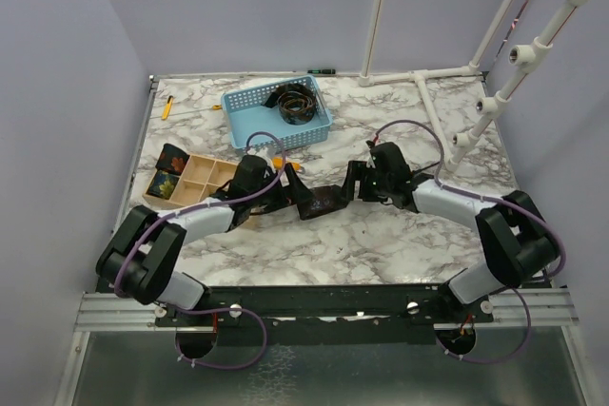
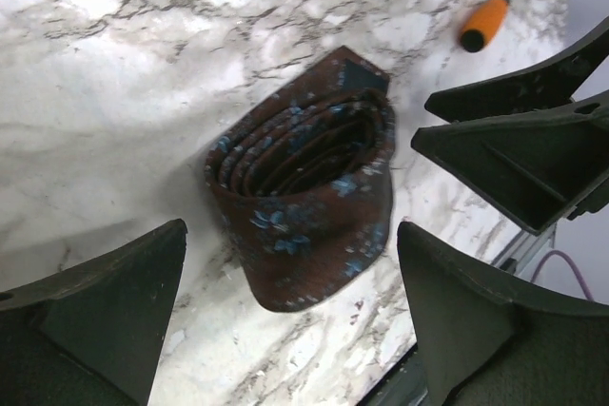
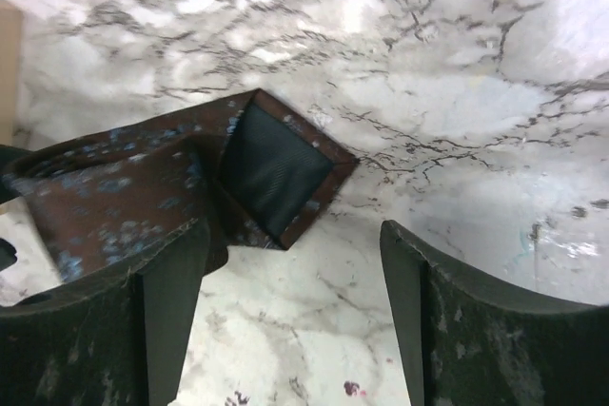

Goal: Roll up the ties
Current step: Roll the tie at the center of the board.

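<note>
Left fingers (image 2: pixel 105 316) spread wide astride the coiled tie (image 2: pixel 304 206), right fingers (image 3: pixel 476 330) apart beside its tip, both empty.

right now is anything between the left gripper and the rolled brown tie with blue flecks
Nothing visible does. The rolled brown fabric tie with blue flecks lies on the marble table between the fingers of the open left gripper, bare table on both sides. The right gripper is open beside the tie's loose end, outside that gap.
</note>
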Controlling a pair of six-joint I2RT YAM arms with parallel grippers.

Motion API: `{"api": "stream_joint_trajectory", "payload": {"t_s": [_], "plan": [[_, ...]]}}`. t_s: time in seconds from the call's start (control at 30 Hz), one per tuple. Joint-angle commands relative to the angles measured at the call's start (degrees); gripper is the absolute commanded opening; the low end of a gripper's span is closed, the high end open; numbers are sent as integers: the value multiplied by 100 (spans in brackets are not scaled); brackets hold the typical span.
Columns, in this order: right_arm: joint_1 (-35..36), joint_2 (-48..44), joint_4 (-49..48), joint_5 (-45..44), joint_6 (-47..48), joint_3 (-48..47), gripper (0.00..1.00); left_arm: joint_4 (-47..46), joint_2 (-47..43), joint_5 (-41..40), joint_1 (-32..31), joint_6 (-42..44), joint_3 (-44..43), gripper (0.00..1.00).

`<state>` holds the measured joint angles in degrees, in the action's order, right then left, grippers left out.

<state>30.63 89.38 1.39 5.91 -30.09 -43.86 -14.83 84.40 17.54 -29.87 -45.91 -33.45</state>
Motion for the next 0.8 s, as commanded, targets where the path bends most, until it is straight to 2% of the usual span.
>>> {"api": "stream_joint_trajectory", "payload": {"t_s": [0.0,0.13,0.23,0.47,0.77], "plan": [[50,-745,205,114,331,-131,81,-39,-713,-114,-26,-90,178,92],[285,-705,420,446,723,-511,93,-36,-1196,-282,-27,-248,460,93],[420,-401,517,686,885,-697,94,-9,-1500,-376,-28,-326,658,93],[652,185,611,836,1110,-951,90,457,-2159,-813,-28,-417,850,96],[646,446,739,79,946,-876,82,516,-2305,-692,-28,-275,930,98]]}}
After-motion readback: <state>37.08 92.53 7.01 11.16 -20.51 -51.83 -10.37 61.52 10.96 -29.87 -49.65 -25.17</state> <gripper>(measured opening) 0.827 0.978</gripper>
